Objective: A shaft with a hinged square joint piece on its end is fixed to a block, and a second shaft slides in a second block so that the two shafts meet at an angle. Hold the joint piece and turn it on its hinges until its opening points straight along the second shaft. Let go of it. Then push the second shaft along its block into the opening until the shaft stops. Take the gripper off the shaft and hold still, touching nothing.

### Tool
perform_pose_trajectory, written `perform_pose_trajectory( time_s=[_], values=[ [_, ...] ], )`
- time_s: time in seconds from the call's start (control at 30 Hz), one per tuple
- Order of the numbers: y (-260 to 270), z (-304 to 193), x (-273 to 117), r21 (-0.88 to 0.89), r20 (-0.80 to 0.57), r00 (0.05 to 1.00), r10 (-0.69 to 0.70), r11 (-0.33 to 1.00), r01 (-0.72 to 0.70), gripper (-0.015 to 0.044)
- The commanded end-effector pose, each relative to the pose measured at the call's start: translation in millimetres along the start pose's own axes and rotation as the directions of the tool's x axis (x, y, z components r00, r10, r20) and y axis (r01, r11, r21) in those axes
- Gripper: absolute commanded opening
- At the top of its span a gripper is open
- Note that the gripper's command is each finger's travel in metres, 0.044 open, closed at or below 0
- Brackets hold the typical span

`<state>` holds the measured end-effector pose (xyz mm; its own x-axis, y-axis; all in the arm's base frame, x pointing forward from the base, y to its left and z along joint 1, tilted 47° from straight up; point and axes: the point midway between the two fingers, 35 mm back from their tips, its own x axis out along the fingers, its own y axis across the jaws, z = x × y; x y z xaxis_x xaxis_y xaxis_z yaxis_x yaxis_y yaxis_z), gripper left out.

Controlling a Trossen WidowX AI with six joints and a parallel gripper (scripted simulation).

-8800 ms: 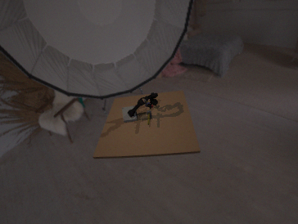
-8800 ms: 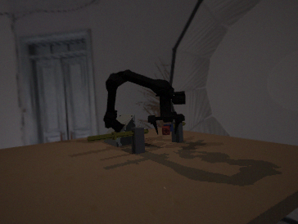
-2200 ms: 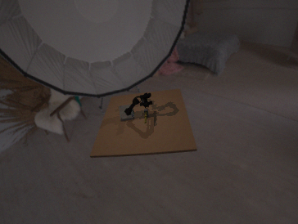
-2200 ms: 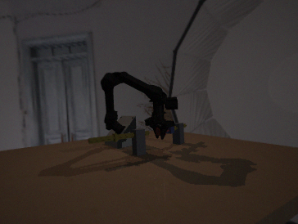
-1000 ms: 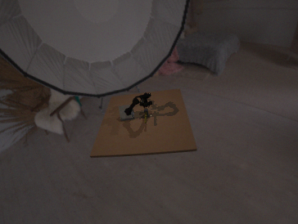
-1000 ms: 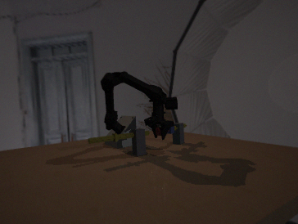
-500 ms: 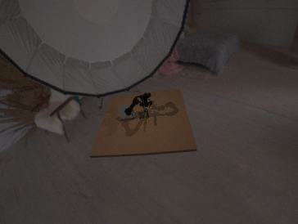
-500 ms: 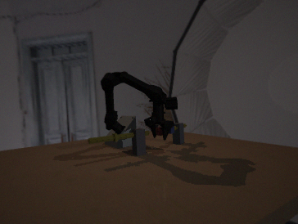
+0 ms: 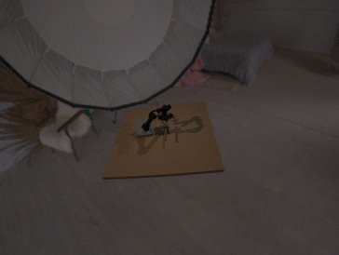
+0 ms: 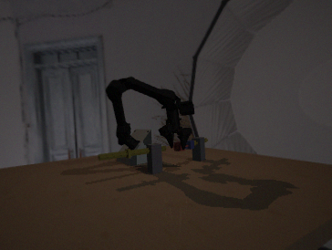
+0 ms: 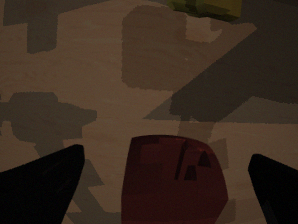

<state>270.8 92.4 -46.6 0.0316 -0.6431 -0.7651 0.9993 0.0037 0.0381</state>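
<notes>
The red joint piece (image 10: 177, 147) (image 11: 172, 192) sits between the spread fingers of my gripper (image 10: 178, 143) (image 11: 172, 160), which is open. In the wrist view there is a gap on each side of it. A blue part (image 10: 189, 145) is just behind it, beside the far grey block (image 10: 199, 151). The yellow second shaft (image 10: 114, 155) (image 9: 165, 134) (image 11: 220, 9) passes through the near grey block (image 10: 155, 161), and its end shows at the top of the wrist view, apart from the red piece. The exact direction of the opening is too dark to tell.
The arm's base stands behind the second shaft, near a pale slanted box (image 10: 142, 137). The wooden board (image 9: 163, 163) (image 10: 91, 219) carries everything, with dark arm shadows across it. The two grey blocks stand upright on either side of the gripper in the exterior view.
</notes>
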Motion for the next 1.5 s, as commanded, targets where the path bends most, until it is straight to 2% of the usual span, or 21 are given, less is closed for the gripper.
perform_pose_trajectory(
  time_s=[0.0,0.4,0.87,1.17,1.47],
  values=[
    [3.2,-3.9,-10.9,-0.088,-0.005,1.000,0.004,0.996,-0.004,0.0440],
    [8.2,-12.5,-51.9,-0.478,0.018,1.000,0.002,0.879,0.007,0.0440],
    [6.1,-17.8,-101.8,-0.826,0.051,0.999,0.003,0.562,0.041,0.0440],
    [1.1,-18.3,-131.6,-0.948,0.074,0.997,0.006,0.310,0.068,0.0440],
    [0.1,-16.6,-131.5,-0.939,0.070,0.998,0.004,0.337,0.064,0.0440]
  ],
)
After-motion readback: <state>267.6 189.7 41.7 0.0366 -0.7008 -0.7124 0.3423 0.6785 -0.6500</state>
